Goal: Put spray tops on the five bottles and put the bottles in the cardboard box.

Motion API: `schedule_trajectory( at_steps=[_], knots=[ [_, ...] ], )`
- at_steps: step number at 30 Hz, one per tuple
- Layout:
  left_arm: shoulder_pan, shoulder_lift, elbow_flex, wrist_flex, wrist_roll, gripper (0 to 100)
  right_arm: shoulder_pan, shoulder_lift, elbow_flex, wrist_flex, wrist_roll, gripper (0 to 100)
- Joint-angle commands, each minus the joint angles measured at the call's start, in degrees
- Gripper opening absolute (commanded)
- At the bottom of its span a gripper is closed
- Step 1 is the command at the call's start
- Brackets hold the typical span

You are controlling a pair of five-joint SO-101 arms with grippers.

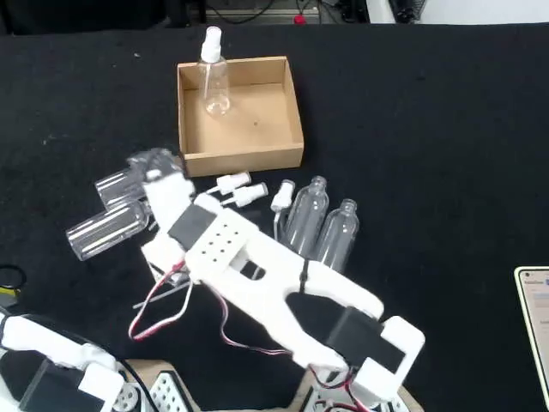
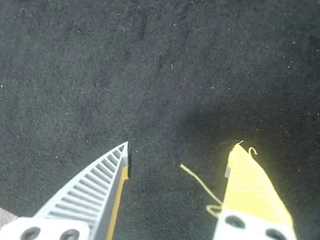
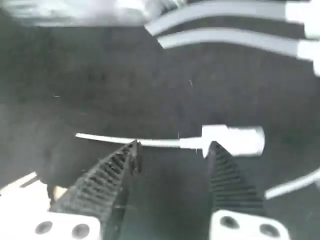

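Right wrist view: the right tool (image 3: 172, 147) is wide open & grips nothing. Its fingertips sit one at the thin tube, the other at the white head of a spray top (image 3: 232, 140) lying on the table (image 3: 100, 90). Whether they touch it, we can't tell. More tubes (image 3: 225, 37) along the top of that frame are smeared.

High view: the right arm (image 1: 283, 287) crosses from lower right to centre-left & hides part of the table. The right tool is a blur at its end, so we can't tell what lies under it. The arm also overlaps two capless bottles (image 1: 107, 227) lying at mid-left. The left arm (image 1: 51, 369) is cut off at the lower-left corner. A flat white-edged item (image 1: 533, 305) is cut by the right edge; we can't make out what it is.

Left wrist view: the left tool (image 2: 181, 150) is open too, w/ nothing in it, over the black table.

Containers: the cardboard box (image 1: 244, 159), upper centre-left, holds one upright bottle (image 1: 214, 86) w/ its top on, at the box's upper-left corner. Just below the box lie three loose tops (image 1: 249, 195). Beside them, at centre, lie two more capless bottles (image 1: 307, 215), side by side.
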Motion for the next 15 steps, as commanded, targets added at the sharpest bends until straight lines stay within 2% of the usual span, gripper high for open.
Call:
schedule_trajectory(
  at_steps=[1, 5, 15],
  knots=[
    [1.54, -1.76, -0.66, -0.53, -0.35, 31, -0.70, 2.59, 2.07, 0.53, -7.91, 37.1],
    [1.27, -1.76, -0.57, -0.53, -0.35, 31, -0.70, 6.90, 1.01, 0.97, -10.37, 44.5],
    [1.63, -1.76, -0.31, -0.62, -0.35, 31, 1.67, 15.69, -10.33, 0.09, -17.32, 33.5]
  ],
)
